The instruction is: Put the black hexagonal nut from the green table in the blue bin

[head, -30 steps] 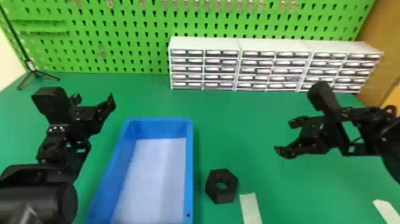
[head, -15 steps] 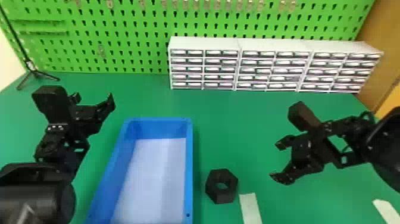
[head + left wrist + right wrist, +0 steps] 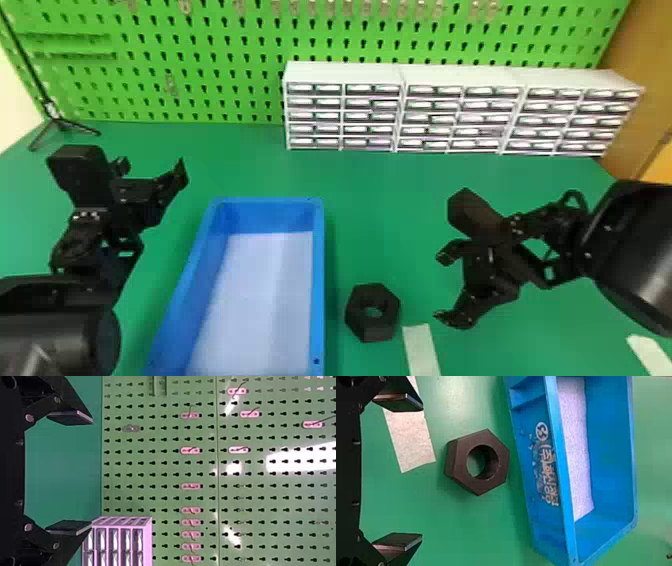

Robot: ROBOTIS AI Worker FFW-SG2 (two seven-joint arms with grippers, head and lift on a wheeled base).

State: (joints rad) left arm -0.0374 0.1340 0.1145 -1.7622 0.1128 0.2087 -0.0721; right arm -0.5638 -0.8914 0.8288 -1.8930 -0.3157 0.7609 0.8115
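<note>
A: Head view: the nut (image 3: 374, 329) lies flat on the green table (image 3: 390, 200), just beside the bin (image 3: 318, 280); the right claw (image 3: 442, 287) hangs off to the right, spread wide and empty; what step is this?

B: The approach, by my reading; next calls for lining up over the nut, lowering, then closing on its sides (mind the bin's wall).

A: Left wrist view?

B: The left claw (image 3: 90, 472), likewise wide apart and holding nothing, faces the pegboard (image 3: 166, 469) and drawers (image 3: 119, 540).

A: Right wrist view?

B: Pale printing on the bin's outer wall, where the head view gives the rim above; the nut sits between bin and tape (image 3: 411, 439), touching neither.
</note>
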